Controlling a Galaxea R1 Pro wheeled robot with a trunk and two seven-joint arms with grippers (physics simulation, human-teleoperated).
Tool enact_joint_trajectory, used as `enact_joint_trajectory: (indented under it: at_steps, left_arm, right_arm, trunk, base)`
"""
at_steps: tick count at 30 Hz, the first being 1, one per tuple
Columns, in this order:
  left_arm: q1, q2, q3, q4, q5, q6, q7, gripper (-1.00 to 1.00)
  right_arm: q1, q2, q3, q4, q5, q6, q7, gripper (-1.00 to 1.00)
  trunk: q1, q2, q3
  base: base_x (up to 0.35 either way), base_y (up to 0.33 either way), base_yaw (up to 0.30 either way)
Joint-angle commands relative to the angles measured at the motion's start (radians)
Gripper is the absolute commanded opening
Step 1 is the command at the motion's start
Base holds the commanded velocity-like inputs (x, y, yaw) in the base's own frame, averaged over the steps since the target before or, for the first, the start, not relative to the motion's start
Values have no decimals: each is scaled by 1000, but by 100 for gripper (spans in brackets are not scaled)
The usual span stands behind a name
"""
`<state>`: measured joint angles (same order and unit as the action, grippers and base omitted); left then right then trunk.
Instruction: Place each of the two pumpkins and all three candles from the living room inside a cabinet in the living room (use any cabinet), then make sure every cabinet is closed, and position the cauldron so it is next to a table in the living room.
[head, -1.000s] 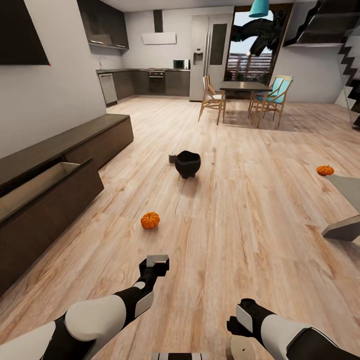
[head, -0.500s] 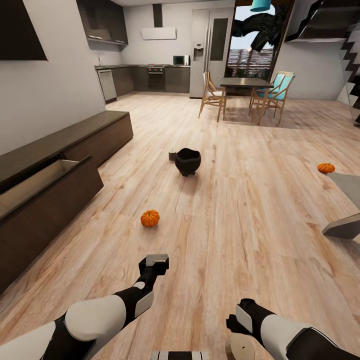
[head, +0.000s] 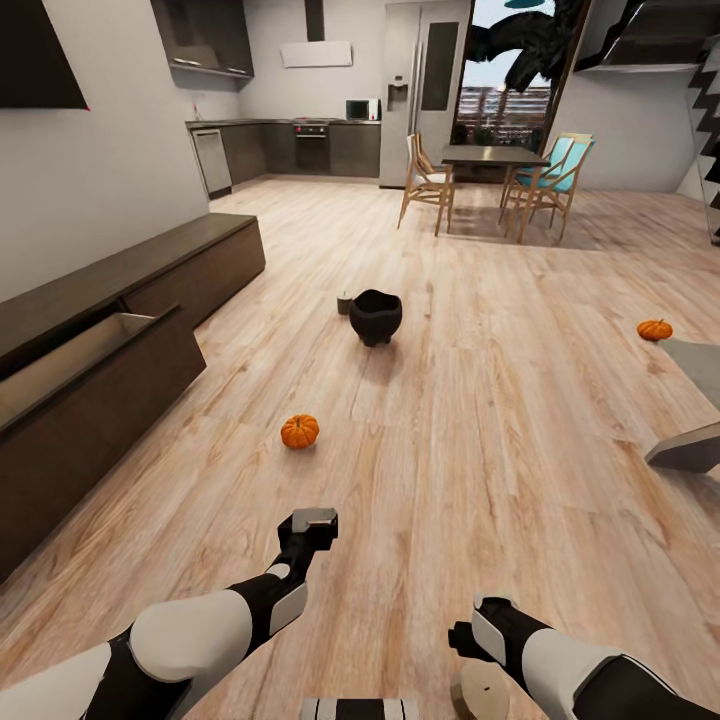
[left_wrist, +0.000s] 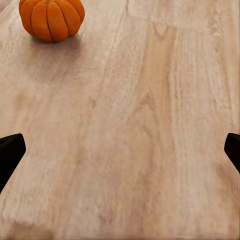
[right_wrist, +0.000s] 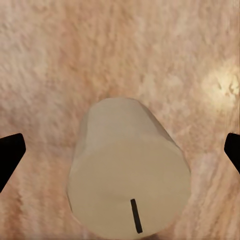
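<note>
Since the earlier frames the head camera has tipped down and advanced slightly, so the whole scene has shifted; the objects themselves have not moved. Left gripper (head: 314, 519) hangs over bare floor (head: 480, 450), fingers spread wide, short of the near pumpkin (head: 299, 431). Right gripper (right_wrist: 120, 150) stands with fingers wide, a pale candle (right_wrist: 127, 180) upright between them but untouched. Cabinet (head: 90, 400) at left has one drawer open. Cauldron (head: 375, 317) stands mid-floor, a second candle (head: 345, 302) just beside its left side; the far pumpkin (head: 655, 329) lies at right near the pale object. Risk: closing off-centre could tip the candle, which would roll; the round pumpkin could likewise squirt away. No legible writing.
</note>
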<state>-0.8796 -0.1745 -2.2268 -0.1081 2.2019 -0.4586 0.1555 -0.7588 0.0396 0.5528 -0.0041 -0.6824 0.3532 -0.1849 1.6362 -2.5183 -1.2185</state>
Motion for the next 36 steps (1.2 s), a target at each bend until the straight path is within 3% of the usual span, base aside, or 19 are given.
enact_joint_trajectory:
  at_steps: [1,12,36]
  left_arm:
    - [-1,0,-8,-2,1,-3,10,100]
    - [-1,0,-8,-8,1,-3,9,100]
    - [-1,0,-8,-30,-1,-1,16,100]
  right_arm:
    - [-1,0,9,-1,-9,6,-4,100]
    - [-1,0,8,-1,-9,12,-6,100]
    - [-1,1,7,-1,-9,19,-17,100]
  trunk:
    - [0,0,-1]
    - [0,0,-1]
    - [11,-6,-94]
  base:
    - [0,0,0]
    - [0,0,0]
    - [0,0,0]
